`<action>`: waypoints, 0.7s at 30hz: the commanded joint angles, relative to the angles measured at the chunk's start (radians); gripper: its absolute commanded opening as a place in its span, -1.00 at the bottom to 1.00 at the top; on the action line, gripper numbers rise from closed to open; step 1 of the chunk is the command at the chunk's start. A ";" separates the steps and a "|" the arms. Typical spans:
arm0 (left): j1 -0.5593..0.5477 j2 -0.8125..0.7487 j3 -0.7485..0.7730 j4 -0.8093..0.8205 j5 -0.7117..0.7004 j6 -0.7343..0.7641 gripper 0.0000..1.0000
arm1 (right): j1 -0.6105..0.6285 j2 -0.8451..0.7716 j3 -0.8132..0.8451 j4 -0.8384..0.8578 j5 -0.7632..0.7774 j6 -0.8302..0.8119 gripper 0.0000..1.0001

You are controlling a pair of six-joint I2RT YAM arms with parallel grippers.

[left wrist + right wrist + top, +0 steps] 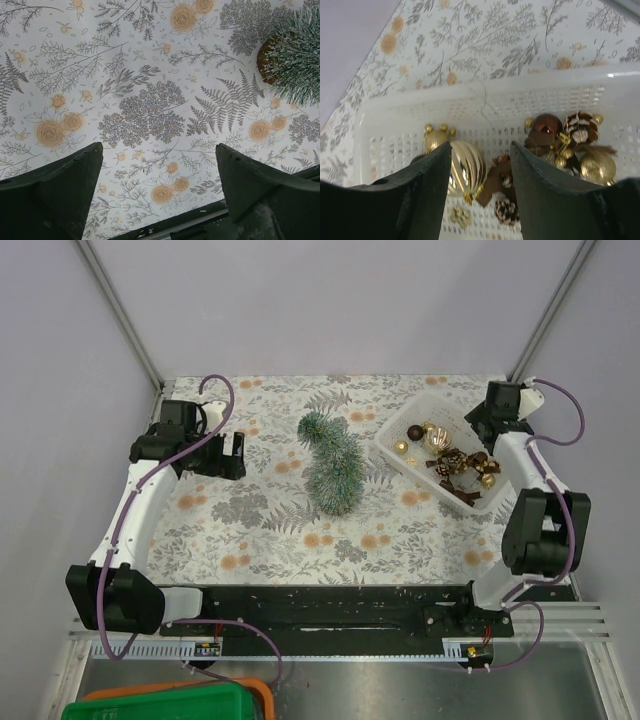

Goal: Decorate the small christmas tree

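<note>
Tree (pixel 332 462) standing upright at the middle of the floral tabletop (pixel 260 540), between the left pincer (pixel 236 450) and a white basket (pixel 388 445) of gold and brown baubles (pixel 440 440). Left pincer released, jaws wide, over bare tabletop just left of the tree. Right pincer (pixel 480 150) part-open above the baubles, clamping nothing visible.

Frosted green tree (pixel 333 468), white basket (pixel 399 424), gold baubles (pixel 437 440)
</note>
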 commanded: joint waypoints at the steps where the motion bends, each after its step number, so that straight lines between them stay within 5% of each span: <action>1: 0.003 -0.005 -0.003 0.024 0.020 0.019 0.98 | 0.000 -0.201 -0.090 0.017 -0.126 -0.014 0.20; 9: 0.005 -0.012 0.006 0.027 0.026 0.018 0.98 | 0.000 -0.444 -0.314 -0.083 -0.322 0.091 0.22; 21: 0.003 -0.063 -0.009 0.024 0.008 0.021 0.98 | 0.000 -0.353 -0.348 -0.023 -0.428 0.206 0.21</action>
